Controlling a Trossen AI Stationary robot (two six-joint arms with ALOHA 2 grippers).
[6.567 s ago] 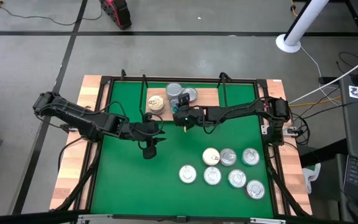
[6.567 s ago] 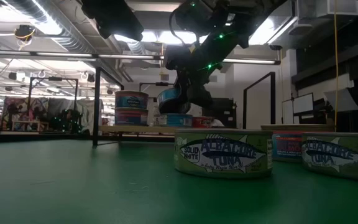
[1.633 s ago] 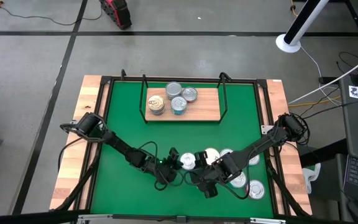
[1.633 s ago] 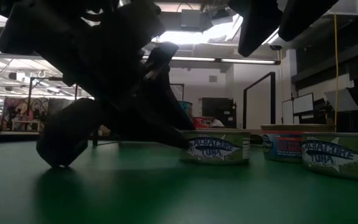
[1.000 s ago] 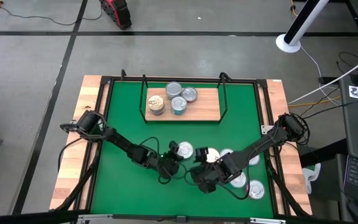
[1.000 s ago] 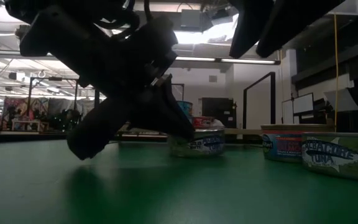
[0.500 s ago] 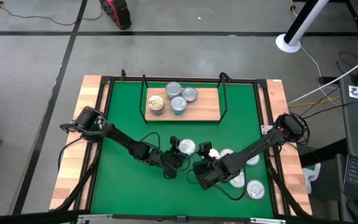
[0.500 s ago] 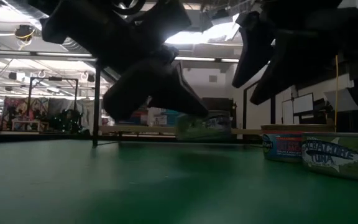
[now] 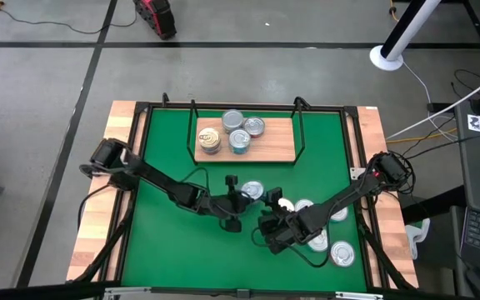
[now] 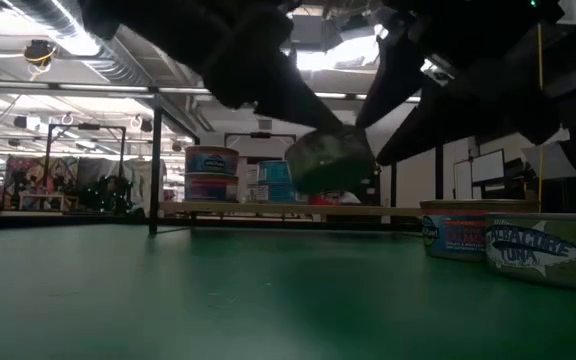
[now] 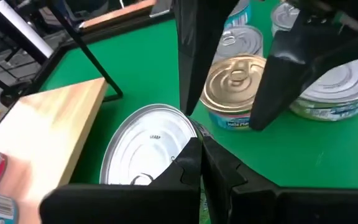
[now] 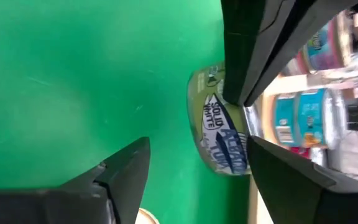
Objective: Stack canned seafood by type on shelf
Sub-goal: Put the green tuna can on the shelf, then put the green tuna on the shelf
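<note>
Left hand [image 9: 242,198] clenched on tuna tin [image 9: 252,192], now lifted off worktop [image 9: 165,242], frame centre; right hand [image 9: 271,227] released, just right.

Left pincer [image 9: 242,198] clamped shut mid-table; right pincer [image 9: 267,223] beside it, fingers spread.

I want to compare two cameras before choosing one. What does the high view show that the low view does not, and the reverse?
Only the high view shows the whole green mat, the silver-lidded tins grouped at its right, four lids on the light-wood shelf, and both arms' routes to the left gripper and right gripper.

Only the low view shows the tin lifted clear of the mat, the printed tuna label and stacked tins on the shelf.

Both show the silver-lidded green tuna tin held by the left gripper.
</note>
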